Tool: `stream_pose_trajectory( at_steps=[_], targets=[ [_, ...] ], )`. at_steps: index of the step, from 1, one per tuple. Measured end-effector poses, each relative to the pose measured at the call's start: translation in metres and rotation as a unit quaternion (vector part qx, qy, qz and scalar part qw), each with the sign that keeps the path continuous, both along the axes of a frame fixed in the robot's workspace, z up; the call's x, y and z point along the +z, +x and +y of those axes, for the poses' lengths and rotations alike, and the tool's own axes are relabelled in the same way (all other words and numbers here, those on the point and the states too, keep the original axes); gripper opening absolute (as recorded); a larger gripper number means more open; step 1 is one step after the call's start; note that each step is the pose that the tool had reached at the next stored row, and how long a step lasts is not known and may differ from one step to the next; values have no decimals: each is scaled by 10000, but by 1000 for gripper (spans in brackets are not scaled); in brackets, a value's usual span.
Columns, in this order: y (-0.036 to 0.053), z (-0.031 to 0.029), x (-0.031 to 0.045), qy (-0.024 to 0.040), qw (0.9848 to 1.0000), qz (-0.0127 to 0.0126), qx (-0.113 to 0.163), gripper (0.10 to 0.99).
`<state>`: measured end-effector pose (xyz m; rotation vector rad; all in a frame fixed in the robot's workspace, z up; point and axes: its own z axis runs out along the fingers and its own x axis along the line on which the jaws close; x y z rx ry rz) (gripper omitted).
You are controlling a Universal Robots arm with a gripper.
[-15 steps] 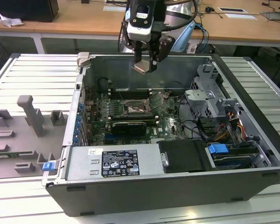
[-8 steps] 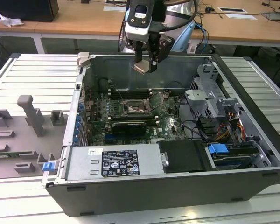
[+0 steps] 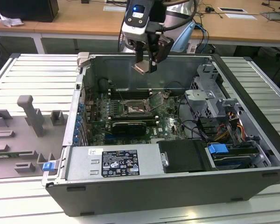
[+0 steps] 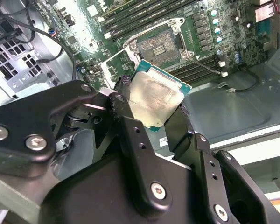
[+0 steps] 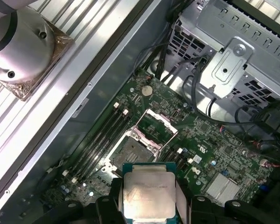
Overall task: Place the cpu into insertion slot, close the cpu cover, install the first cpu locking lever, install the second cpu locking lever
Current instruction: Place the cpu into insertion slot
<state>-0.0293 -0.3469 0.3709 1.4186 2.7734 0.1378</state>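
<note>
Over the motherboard (image 3: 170,123), hand (image 4: 151,105) clamped on cpu (image 4: 156,98), insertion slot (image 5: 130,151) bare, cpu cover (image 5: 159,116) raised

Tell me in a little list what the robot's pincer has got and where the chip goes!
pincer: shut on the cpu, above the open computer case
cpu: held by its edges, silver top showing, not yet seated
insertion slot: empty, on the green motherboard
cpu cover: swung open beside the slot
</note>
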Motion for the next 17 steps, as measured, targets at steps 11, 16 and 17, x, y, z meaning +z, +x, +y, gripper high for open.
stream_pose_trajectory(
  at_steps=[11, 16, 17],
  targets=[
    [0, 0, -2, 0, 9976, 0, -691, 537],
    [-14, 0, -14, 0, 9969, 0, -784, 537],
    [-14, 0, -17, 0, 9969, 0, -786, 537]
  ],
)
